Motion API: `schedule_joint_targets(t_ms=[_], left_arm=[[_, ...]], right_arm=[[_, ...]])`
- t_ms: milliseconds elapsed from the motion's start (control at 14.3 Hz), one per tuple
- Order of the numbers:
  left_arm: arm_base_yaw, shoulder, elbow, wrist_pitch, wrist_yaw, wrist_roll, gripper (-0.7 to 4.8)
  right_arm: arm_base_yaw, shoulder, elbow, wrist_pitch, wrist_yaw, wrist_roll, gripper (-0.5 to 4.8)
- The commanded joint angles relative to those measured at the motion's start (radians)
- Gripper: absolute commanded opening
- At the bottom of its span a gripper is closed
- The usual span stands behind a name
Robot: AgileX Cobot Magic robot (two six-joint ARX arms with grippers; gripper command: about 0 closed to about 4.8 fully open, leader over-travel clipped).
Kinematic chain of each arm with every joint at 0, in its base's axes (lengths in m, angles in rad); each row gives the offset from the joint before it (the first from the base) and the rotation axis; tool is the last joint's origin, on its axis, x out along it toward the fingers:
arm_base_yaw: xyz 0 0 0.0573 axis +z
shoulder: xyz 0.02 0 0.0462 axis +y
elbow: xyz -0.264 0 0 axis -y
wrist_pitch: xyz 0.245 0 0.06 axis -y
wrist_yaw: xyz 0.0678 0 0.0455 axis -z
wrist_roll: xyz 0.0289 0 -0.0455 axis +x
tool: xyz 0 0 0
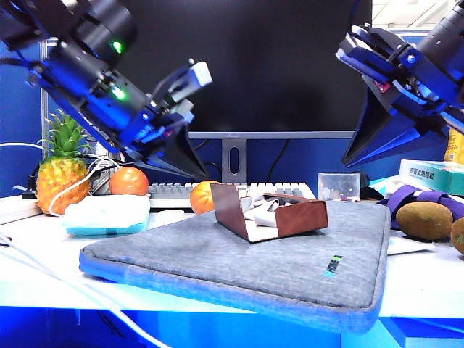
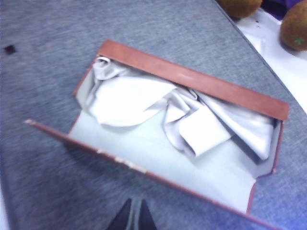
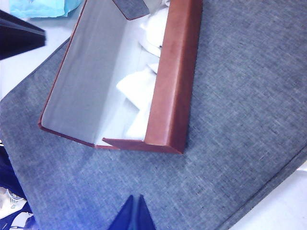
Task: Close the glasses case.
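The open glasses case (image 1: 272,212) lay on a grey laptop sleeve (image 1: 217,264), an orange (image 1: 204,196) just behind. The left gripper (image 2: 133,218) and right gripper (image 3: 132,215) hovered above with fingers together.

One glasses case (image 1: 272,215), two oranges (image 1: 129,181), one pineapple (image 1: 62,171)

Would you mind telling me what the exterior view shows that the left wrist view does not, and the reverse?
Only the exterior view shows the pineapple, oranges, keyboard, monitor and both arms above the table, left gripper left, right gripper right.

Only the left wrist view shows down into the case: crumpled pale cloth on the lining, and the left gripper's shut tips.

Both show the open glasses case on the grey sleeve, plus kiwis.
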State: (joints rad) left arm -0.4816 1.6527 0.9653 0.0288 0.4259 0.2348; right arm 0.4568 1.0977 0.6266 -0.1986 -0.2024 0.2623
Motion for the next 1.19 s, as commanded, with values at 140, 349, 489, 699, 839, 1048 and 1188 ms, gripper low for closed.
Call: schedule_joint_targets(t_ms=[140, 349, 489, 699, 839, 1048, 1188], left_arm=[[-0.036, 0.108, 0.109, -0.006, 0.04, -0.007, 0.26], [-0.08, 0.179, 0.21, -0.023, 0.005, 0.008, 0.25], [-0.088, 0.216, 0.286, -0.031, 0.008, 0.018, 0.26], [-0.1, 0.279, 0.409, -0.097, 0.008, 0.017, 0.26], [-0.1, 0.28, 0.475, -0.171, -0.042, 0.055, 0.26], [-0.097, 0.182, 0.691, -0.59, -0.41, 0.229, 0.26], [-0.064, 0.138, 0.763, -0.81, -0.372, 0.174, 0.22]], right_arm=[[0.001, 0.0, 0.005, 0.033, -0.002, -0.005, -0.06], [0.001, 0.0, 0.005, 0.031, -0.002, -0.005, -0.06], [0.001, 0.0, 0.005, 0.038, -0.002, -0.005, -0.06], [0.001, 0.0, 0.005, 0.05, 0.0, -0.005, -0.06], [0.001, 0.0, 0.005, 0.06, 0.002, -0.006, -0.06], [0.001, 0.0, 0.005, 0.069, -0.002, -0.022, -0.06], [0.001, 0.0, 0.005, 0.071, -0.002, -0.039, -0.06]])
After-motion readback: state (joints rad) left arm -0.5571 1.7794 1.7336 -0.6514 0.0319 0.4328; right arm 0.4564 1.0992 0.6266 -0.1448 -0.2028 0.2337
